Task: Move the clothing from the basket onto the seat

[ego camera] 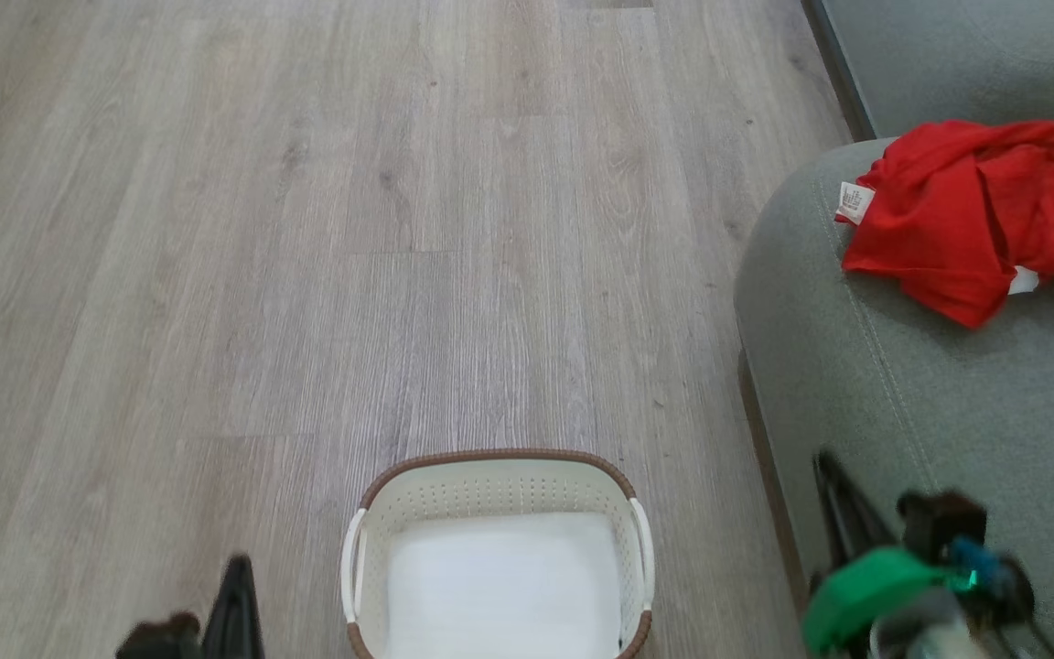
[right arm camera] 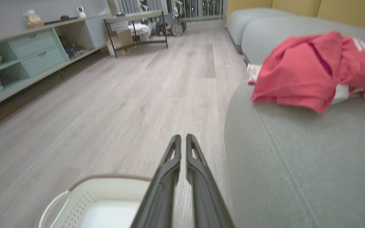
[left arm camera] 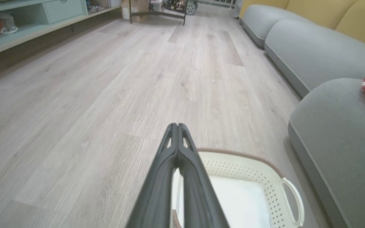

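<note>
Clothing (ego camera: pixel 966 215), bright red with white stripes and a small white label (ego camera: pixel 855 203), lies in a crumpled heap on the seat (ego camera: pixel 948 412), toward the seat's far end and close to its rounded edge on the floor side. The label end points at that rounded edge. A stitched seam runs along the grey-green cushion, near that edge.

On the pale wood floor (ego camera: pixel 307 229) stands the basket (ego camera: pixel 500 460), just beside the seat's near end but apart from it. Its brown rim is upright and its white bottom is in full sight.

In the left wrist view the left gripper (left arm camera: pixel 177 128) hangs at the basket's left side, its jaws clenched tip to tip and grasping nothing. In the head view it shows as a dark finger at the lower left, beside the basket's white handle (ego camera: pixel 350 572).

In the right wrist view the right gripper (right arm camera: pixel 182 139) is over the floor between basket and seat. Its jaws are drawn nearly together with only a thin slit between them, and they grasp nothing. It is well apart from the clothing.

A pale green shelf unit (right arm camera: pixel 27 53) lines the far side of the floor.
</note>
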Controlling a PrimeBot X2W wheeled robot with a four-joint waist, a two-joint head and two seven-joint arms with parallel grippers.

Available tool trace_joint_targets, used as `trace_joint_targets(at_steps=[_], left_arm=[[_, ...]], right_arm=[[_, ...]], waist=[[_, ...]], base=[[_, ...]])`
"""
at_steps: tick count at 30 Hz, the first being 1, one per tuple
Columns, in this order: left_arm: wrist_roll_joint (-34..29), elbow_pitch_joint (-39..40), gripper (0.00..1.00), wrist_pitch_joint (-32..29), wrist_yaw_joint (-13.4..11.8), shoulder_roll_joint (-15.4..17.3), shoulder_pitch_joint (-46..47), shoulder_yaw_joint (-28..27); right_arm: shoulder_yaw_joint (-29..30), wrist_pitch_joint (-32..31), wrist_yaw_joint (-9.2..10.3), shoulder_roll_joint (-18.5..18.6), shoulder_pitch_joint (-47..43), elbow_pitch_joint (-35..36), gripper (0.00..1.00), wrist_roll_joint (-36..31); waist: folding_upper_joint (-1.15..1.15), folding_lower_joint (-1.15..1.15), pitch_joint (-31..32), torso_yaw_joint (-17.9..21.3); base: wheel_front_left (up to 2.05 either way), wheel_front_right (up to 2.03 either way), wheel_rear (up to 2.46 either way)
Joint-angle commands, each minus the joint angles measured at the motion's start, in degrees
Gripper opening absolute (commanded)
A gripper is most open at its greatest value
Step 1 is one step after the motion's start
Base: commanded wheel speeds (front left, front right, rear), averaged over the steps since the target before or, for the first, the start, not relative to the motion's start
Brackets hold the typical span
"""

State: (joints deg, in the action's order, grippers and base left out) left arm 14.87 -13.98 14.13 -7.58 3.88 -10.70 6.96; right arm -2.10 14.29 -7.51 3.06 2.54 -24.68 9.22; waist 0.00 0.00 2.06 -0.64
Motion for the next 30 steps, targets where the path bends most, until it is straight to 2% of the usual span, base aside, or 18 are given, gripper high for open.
trace_joint_targets(at_steps=[1,30], left_arm=[[0.1,0.0,0.00,0.0,0.0,0.0,0.0,0.0],[18.1,-0.1,0.00,-4.8,3.5,-0.2,4.0,-3.2]], right_arm=[[0.0,-0.1,0.00,0.0,0.0,0.0,0.00,0.2],[2.0,-4.9,0.00,0.0,0.8,2.5,0.00,19.4]], waist=[[0.00,0.00,0.0,0.0],[0.00,0.00,-0.5,0.1]], base=[[0.00,0.00,0.00],[0.00,0.00,0.00]])
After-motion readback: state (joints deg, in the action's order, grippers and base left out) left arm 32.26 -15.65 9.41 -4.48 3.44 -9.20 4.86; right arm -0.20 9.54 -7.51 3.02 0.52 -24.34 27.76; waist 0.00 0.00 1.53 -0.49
